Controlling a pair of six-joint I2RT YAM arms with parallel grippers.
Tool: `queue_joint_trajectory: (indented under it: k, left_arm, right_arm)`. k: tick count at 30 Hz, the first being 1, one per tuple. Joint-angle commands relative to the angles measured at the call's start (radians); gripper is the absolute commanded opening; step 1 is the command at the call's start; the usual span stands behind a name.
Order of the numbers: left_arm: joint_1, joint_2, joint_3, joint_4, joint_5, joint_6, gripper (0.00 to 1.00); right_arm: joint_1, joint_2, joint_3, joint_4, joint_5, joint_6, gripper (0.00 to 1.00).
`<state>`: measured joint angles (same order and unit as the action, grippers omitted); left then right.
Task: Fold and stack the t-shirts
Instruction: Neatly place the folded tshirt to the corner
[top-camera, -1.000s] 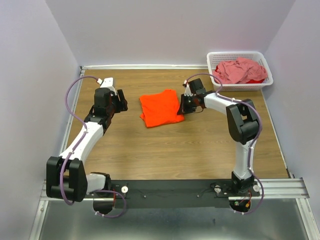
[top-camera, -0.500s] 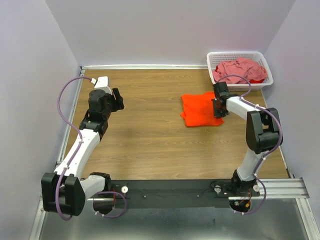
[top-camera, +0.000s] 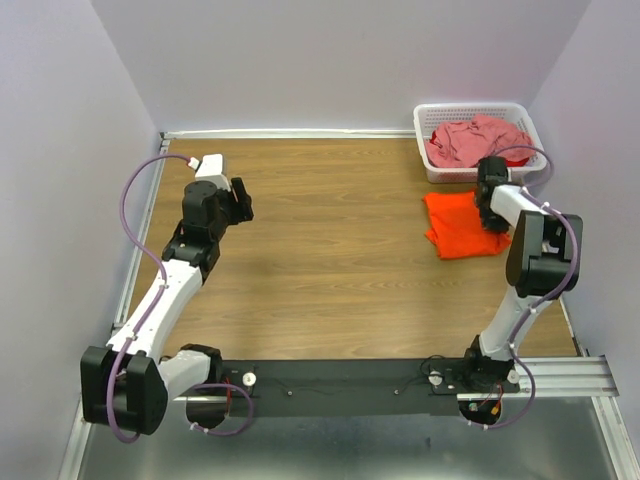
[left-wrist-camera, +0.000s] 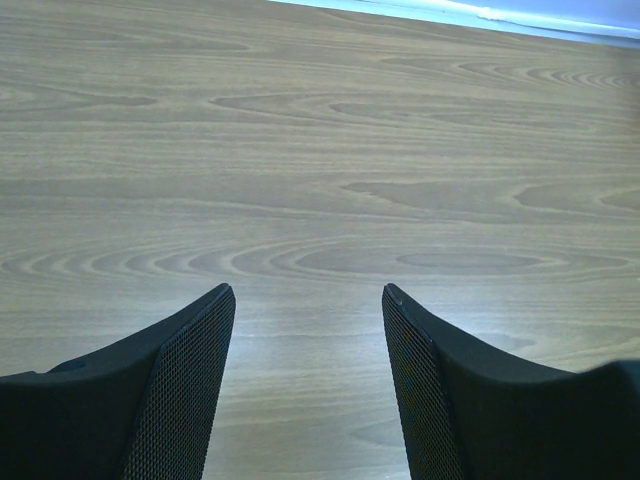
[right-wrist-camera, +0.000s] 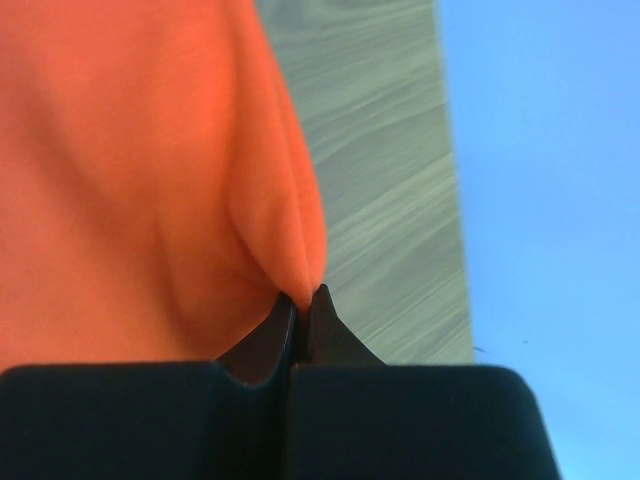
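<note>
The folded bright orange t-shirt (top-camera: 458, 224) lies on the wooden table at the right, just in front of the basket. My right gripper (top-camera: 492, 212) is shut on the shirt's right edge; in the right wrist view a pinched fold of orange cloth (right-wrist-camera: 150, 170) rises from between the closed fingertips (right-wrist-camera: 325, 315). The dusty pink t-shirt (top-camera: 475, 138) lies crumpled in the basket. My left gripper (top-camera: 240, 200) is open and empty over bare table at the left; in the left wrist view (left-wrist-camera: 305, 300) only wood shows between its fingers.
The white plastic lattice basket (top-camera: 436, 120) stands at the back right corner, with some red cloth (top-camera: 512, 160) under the pink shirt. A raised rail (top-camera: 290, 133) runs along the table's back edge. The right wall is close to the right arm.
My right gripper has dragged the orange shirt from the table's middle to the right, in front of the basket. The left arm has risen slightly.
</note>
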<state>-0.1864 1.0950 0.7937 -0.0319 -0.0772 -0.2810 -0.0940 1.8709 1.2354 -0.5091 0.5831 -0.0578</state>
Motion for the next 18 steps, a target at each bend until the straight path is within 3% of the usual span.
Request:
queue_joint_trajectory:
  k: [1, 13, 18]
  left_arm:
    - [-0.019, 0.000, -0.017, 0.023, -0.030, 0.006, 0.69]
    - [-0.022, 0.074, -0.010, 0.026, -0.012, 0.006, 0.68]
    - [-0.022, 0.097, -0.004, 0.027, 0.001, 0.006, 0.68]
  right_arm:
    - [-0.059, 0.057, 0.070, 0.006, 0.035, -0.037, 0.00]
    - [-0.228, 0.198, 0.242, 0.018, 0.044, -0.008, 0.01]
    - [-0.234, 0.221, 0.288, 0.018, 0.032, 0.012, 0.14]
